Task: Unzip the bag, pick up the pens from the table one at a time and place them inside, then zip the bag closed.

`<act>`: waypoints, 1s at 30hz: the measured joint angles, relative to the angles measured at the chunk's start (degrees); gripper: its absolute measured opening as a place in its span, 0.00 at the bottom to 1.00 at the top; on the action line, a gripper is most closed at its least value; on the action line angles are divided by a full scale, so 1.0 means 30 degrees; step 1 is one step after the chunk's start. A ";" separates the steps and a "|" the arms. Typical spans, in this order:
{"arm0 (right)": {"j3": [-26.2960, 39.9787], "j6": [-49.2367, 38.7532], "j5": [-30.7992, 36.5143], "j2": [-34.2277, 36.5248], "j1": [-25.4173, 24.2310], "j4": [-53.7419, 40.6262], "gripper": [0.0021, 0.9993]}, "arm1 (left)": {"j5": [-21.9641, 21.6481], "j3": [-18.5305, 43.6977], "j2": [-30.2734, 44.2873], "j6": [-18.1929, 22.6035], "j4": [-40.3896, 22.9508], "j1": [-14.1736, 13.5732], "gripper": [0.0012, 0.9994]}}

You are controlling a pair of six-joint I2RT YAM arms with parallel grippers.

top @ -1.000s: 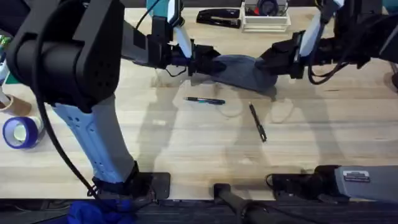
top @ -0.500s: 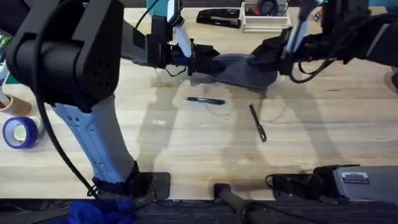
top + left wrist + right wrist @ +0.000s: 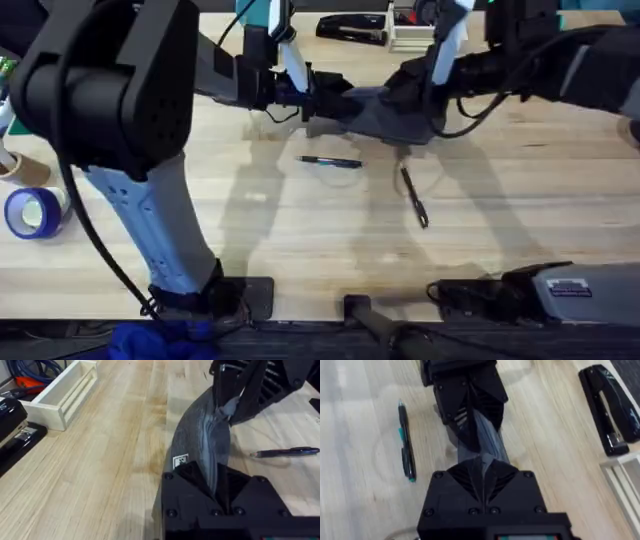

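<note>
left gripper [image 3: 322, 98] pinches one end of the bag [image 3: 385, 112], anchoring it; right gripper [image 3: 408, 88] pinches the zipper to unzip; pens [image 3: 330, 161] wait.

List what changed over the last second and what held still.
The right gripper, shut on the bag, slid along its top toward the left gripper, and the bag's right end stayed spread out behind it. The left gripper stayed clamped on the bag's other end. Both pens, the blue-and-black pen and the black pen, lie where they were on the table.
</note>
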 joint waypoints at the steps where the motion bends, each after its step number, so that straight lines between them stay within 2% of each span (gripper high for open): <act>1: 0.0000 0.0144 -0.0015 0.0176 0.0138 0.0280 0.03 | 0.0000 0.0000 0.0000 0.0000 0.0000 0.0000 0.04; 21: 0.0000 0.1461 0.0117 0.1668 0.2315 0.3714 0.03 | 0.0021 0.0000 0.0000 -0.0007 0.0000 0.0066 0.04; 30: 0.0000 0.1506 0.0117 0.1668 0.2438 0.3753 0.03 | 0.0073 0.0000 0.0000 -0.0007 0.0000 0.0066 0.04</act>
